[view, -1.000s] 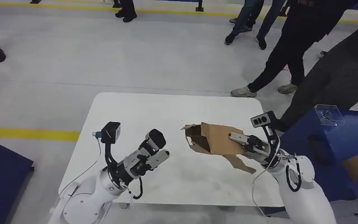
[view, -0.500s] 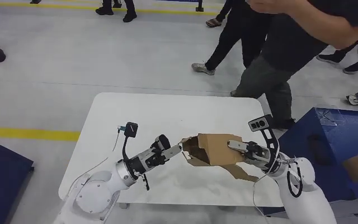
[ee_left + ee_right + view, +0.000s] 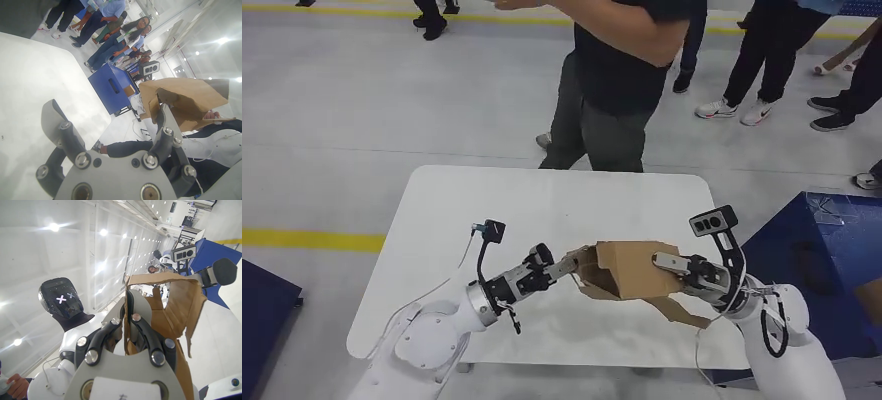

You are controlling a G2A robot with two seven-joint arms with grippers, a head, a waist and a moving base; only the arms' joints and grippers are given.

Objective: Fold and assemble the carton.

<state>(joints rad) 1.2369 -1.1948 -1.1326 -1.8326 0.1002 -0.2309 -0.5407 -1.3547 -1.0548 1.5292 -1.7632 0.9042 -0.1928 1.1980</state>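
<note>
Carton (image 3: 634, 268) held up over the right side of the white desk (image 3: 472, 210). Open end shows bare brown inside and ragged, creased flaps. Right jaws clamped on one wall. Left jaws apart, one finger (image 3: 169, 121) touching an end flap.

A white table (image 3: 442, 230) with rounded corners stood on a pale grey floor (image 3: 342, 110), its matte top evenly lit. Over the top's 4 o'clock part hung the brown carton (image 3: 632, 268), casting a soft shadow on the surface beneath. Whether its drooping flap at 5 o'clock touched the top could not be told. In the left wrist view a tiny dark speck (image 3: 2, 136) lay on the white surface, too small to identify.
</note>
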